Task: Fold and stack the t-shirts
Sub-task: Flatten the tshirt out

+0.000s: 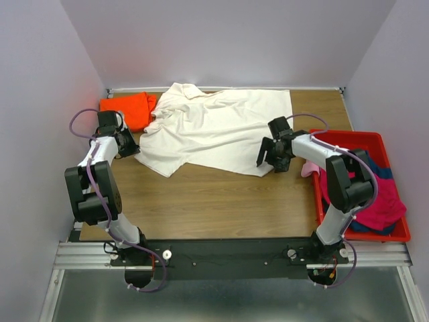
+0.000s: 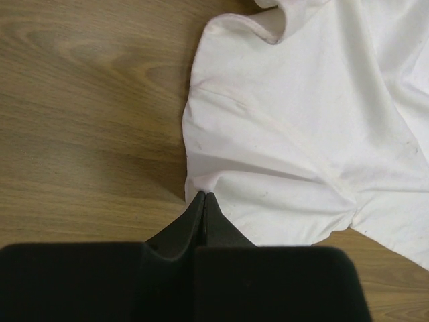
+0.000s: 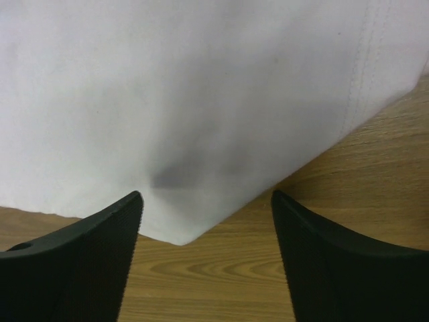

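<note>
A large cream-white t-shirt (image 1: 214, 131) lies spread across the back of the wooden table, collar to the back left. My left gripper (image 1: 136, 151) is at its left sleeve, and in the left wrist view the left gripper (image 2: 203, 195) is shut on the sleeve's edge, with the white shirt (image 2: 301, 121) puckered at the tips. At the shirt's near right corner, my right gripper (image 1: 265, 159) stands open. The right wrist view shows that corner of the white shirt (image 3: 201, 87) between the spread fingers of the right gripper (image 3: 206, 198). A folded orange t-shirt (image 1: 127, 107) sits at the back left.
A red plastic bin (image 1: 355, 135) stands at the right edge, holding a magenta shirt (image 1: 382, 208) and a dark blue one (image 1: 382, 164). A pale pink cloth (image 1: 310, 170) hangs over its left wall. White walls close in the table on three sides.
</note>
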Action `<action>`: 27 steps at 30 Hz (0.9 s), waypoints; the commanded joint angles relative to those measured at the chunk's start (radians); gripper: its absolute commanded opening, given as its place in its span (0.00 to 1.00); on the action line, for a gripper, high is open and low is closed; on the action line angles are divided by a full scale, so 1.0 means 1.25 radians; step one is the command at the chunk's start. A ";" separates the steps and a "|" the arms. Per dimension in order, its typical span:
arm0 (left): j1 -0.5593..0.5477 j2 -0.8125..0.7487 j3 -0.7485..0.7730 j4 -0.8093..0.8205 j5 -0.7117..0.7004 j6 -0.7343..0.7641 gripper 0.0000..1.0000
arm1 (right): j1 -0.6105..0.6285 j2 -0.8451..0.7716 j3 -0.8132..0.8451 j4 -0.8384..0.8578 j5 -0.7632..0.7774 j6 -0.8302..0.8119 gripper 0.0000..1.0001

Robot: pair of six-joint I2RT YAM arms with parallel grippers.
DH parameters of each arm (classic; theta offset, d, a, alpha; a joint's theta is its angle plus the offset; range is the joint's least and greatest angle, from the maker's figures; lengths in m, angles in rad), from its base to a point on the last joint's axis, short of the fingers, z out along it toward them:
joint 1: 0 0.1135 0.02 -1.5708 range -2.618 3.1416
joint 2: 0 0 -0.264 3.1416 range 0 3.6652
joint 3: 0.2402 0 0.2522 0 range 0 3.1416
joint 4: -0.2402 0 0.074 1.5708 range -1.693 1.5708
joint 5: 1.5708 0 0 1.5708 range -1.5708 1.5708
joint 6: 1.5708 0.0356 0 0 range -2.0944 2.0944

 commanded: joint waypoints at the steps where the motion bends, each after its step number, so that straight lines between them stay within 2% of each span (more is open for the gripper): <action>1: 0.005 -0.009 -0.011 0.007 0.028 0.015 0.00 | -0.001 0.031 0.001 -0.007 0.049 0.011 0.80; 3: 0.007 -0.013 -0.011 0.008 0.031 0.016 0.00 | -0.001 0.038 0.023 -0.006 0.075 0.004 0.69; 4: 0.006 -0.012 -0.011 0.008 0.031 0.015 0.00 | -0.001 0.043 0.035 -0.007 0.080 -0.008 0.57; 5: 0.006 -0.015 -0.010 0.008 0.028 0.016 0.00 | -0.001 0.043 0.046 -0.010 0.090 -0.013 0.49; 6: 0.007 -0.013 -0.010 0.004 0.030 0.020 0.00 | -0.001 0.041 0.062 -0.011 0.091 -0.020 0.37; 7: 0.007 -0.016 -0.009 0.004 0.027 0.021 0.00 | -0.003 0.029 0.070 -0.018 0.099 -0.031 0.16; 9: 0.009 -0.017 -0.010 0.001 0.024 0.025 0.00 | -0.001 0.016 0.107 -0.062 0.109 -0.035 0.08; 12: 0.013 -0.022 -0.013 -0.003 0.019 0.029 0.00 | 0.000 -0.006 0.171 -0.138 0.145 -0.048 0.10; 15: 0.016 -0.024 -0.016 -0.006 0.016 0.032 0.00 | 0.001 -0.032 0.252 -0.215 0.185 -0.068 0.23; 17: 0.016 -0.026 -0.019 -0.004 0.016 0.033 0.00 | 0.001 -0.057 0.295 -0.239 0.215 -0.082 0.28; 18: 0.016 -0.026 -0.020 -0.006 0.016 0.033 0.00 | 0.002 -0.065 0.302 -0.238 0.225 -0.083 0.35; 19: 0.018 -0.024 -0.020 -0.006 0.015 0.033 0.00 | 0.001 -0.071 0.305 -0.236 0.247 -0.078 0.52; 22: 0.017 -0.023 -0.019 -0.006 0.019 0.033 0.00 | 0.001 -0.065 0.286 -0.234 0.262 -0.075 0.68; 24: 0.017 -0.021 -0.015 -0.008 0.021 0.035 0.00 | 0.001 -0.053 0.248 -0.234 0.235 -0.072 0.68; 27: 0.018 -0.021 -0.013 -0.010 0.019 0.041 0.00 | 0.001 -0.051 0.159 -0.222 0.181 -0.040 0.61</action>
